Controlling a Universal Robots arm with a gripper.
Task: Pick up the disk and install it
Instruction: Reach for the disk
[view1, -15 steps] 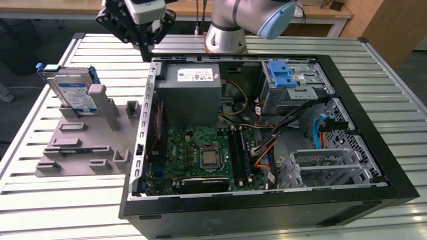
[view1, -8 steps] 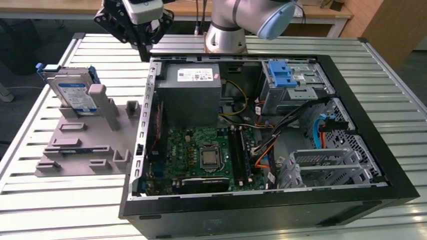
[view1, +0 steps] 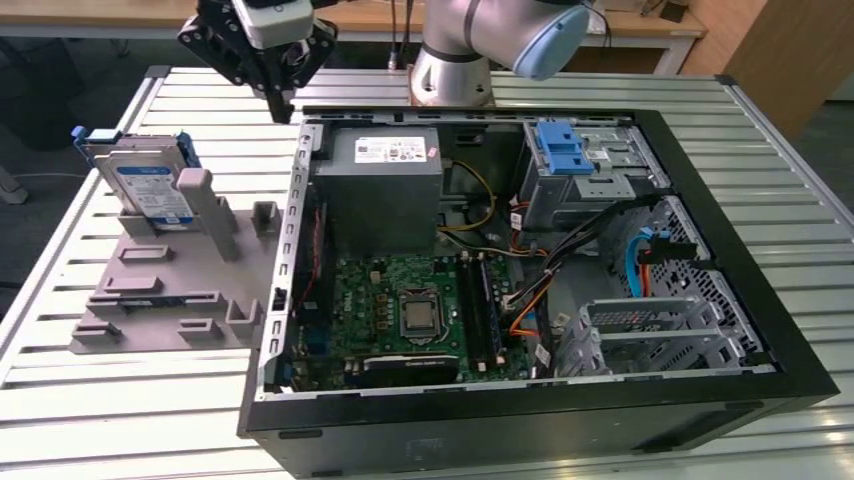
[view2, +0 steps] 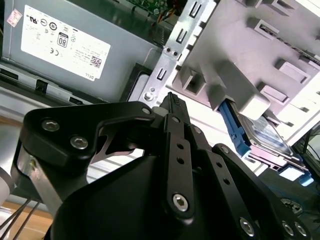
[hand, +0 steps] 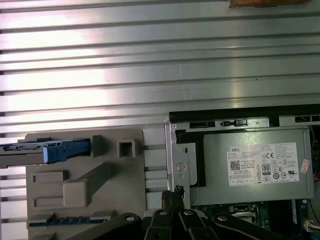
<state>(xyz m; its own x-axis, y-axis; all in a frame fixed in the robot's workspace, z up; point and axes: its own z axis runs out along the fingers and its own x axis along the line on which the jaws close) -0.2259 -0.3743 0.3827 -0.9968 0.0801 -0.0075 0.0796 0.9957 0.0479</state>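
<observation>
1. My gripper (view1: 280, 106) hangs above the slatted worktop (view1: 134, 400), just off the far corner of the open computer case (view1: 534, 420), on the exterior view's left side of it.
2. The fingers (view2: 178, 150) are clenched together to a single tip and hold nothing.
3. In the first wrist view the gripper (hand: 176, 193) sits over the case's metal side wall, right beside the grey power supply (hand: 255, 165) with its white sticker.
4. The disk (view1: 144, 188) stands on edge in a grey plastic fixture (view1: 174, 290) on the worktop, to the exterior view's left of the case and apart from it. Its white-and-blue label faces the exterior camera, and the blue carrier (view1: 91, 140) shows along its edges.
5. The disk is well apart from the gripper; nothing touches it but the fixture.
6. In the second wrist view I see the disk (view2: 267, 136) tucked behind a post of the fixture (view2: 235, 60), beyond the gripper (view2: 171, 99).
7. In the first wrist view the disk (hand: 22, 154) appears edge-on at the fixture's (hand: 80, 185) far corner.
8. Inside the case lie the power supply (view1: 380, 165), the green motherboard (view1: 387, 300) and a drive bay with a blue latch (view1: 567, 150).
9. The arm's base (view1: 454, 70) stands behind the case.
</observation>
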